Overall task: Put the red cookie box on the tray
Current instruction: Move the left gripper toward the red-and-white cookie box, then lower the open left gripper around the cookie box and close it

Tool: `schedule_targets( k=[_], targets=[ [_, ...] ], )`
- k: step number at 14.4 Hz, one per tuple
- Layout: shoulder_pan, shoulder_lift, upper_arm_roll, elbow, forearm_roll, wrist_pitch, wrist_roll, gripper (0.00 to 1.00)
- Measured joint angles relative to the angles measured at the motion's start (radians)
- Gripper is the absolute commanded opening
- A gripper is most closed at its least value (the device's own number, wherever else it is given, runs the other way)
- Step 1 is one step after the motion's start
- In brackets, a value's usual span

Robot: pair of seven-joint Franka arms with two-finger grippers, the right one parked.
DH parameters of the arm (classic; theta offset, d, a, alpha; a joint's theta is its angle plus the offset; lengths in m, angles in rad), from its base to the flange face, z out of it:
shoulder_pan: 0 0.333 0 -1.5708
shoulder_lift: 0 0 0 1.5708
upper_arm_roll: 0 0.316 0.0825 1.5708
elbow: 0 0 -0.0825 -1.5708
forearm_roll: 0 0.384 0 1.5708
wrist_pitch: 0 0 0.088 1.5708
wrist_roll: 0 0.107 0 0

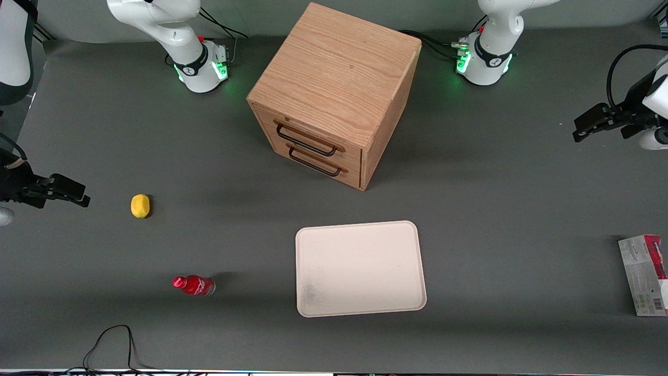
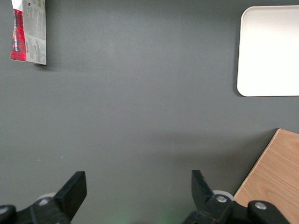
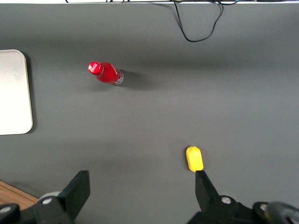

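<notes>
The red cookie box [image 1: 646, 274] lies flat on the table at the working arm's end, grey-white printed face up, red showing at one end. It also shows in the left wrist view [image 2: 29, 31]. The cream-white tray [image 1: 359, 268] lies near the table's middle, nearer the front camera than the wooden cabinet, and it is empty; its corner shows in the left wrist view [image 2: 270, 50]. My left gripper [image 1: 592, 125] hangs open and empty above the table at the working arm's end, farther from the front camera than the box; it shows over bare table in the left wrist view [image 2: 138, 186].
A wooden two-drawer cabinet [image 1: 334, 94] stands at the table's middle, drawers shut. A small red bottle [image 1: 194, 285] and a yellow lemon [image 1: 140, 205] lie toward the parked arm's end. A black cable [image 1: 112, 347] loops at the table's near edge.
</notes>
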Motion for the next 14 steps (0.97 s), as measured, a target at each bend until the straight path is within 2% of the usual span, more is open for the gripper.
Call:
schedule_targets(
  k=[5,8,11,14],
  targets=[
    [0.000,0.000,0.000,-0.002,0.007,0.006,0.001,1.00],
    [0.004,0.025,0.013,-0.005,0.062,0.071,0.045,1.00],
    [0.006,0.116,0.105,0.015,0.076,0.137,0.111,1.00],
    [0.008,0.263,0.202,0.102,0.076,0.182,0.141,1.00]
  ],
)
